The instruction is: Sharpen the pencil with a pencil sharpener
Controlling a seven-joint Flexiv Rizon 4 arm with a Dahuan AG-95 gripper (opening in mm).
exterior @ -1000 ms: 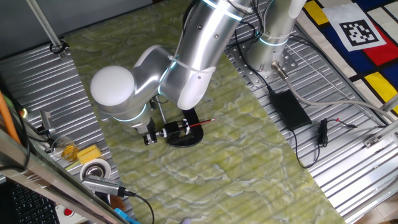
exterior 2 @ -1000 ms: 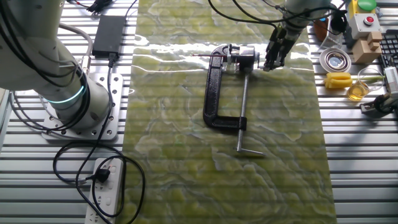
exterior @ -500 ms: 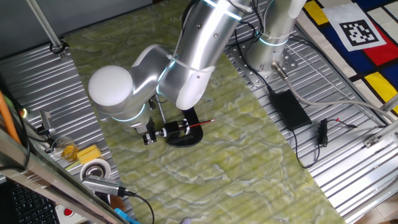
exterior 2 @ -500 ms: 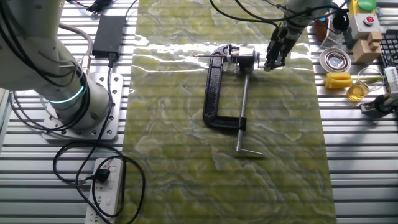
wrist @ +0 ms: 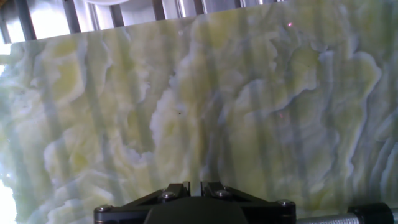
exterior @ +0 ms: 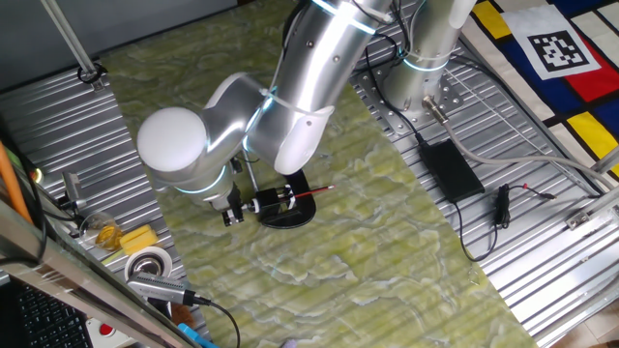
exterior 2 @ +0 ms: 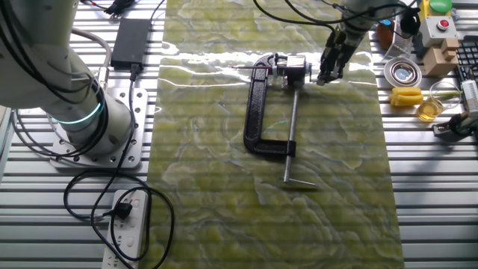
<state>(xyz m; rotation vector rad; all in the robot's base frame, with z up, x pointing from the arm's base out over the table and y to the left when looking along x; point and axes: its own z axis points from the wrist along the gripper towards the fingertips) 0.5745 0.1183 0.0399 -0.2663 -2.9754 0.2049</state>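
The pencil sharpener (exterior: 280, 205) stands on the green mat; its black C-shaped frame (exterior 2: 254, 112) and silver rod (exterior 2: 290, 127) show best in the other fixed view. The red pencil (exterior: 314, 193) sticks out of one end of it, roughly level, and shows thin (exterior 2: 243, 67) in the other fixed view. My gripper (exterior: 232, 213) (exterior 2: 328, 66) hangs at the opposite end, close beside the small white parts. In the hand view its fingers (wrist: 176, 188) stand almost together over bare mat with nothing between them. A silver cylinder (wrist: 336, 218) lies just right of them.
A black power brick (exterior: 448, 166) (exterior 2: 131, 41) lies on the ribbed metal table beside the arm's base (exterior 2: 82, 112). A tape roll (exterior: 148, 263) (exterior 2: 402, 72), a yellow block (exterior: 138, 239) (exterior 2: 407, 96) and small tools crowd the mat's gripper-side edge. A power strip (exterior 2: 127, 228) lies near the front.
The arm's elbow has shifted slightly and the gripper has stayed at the sharpener's end. The pencil and the sharpener have not moved.
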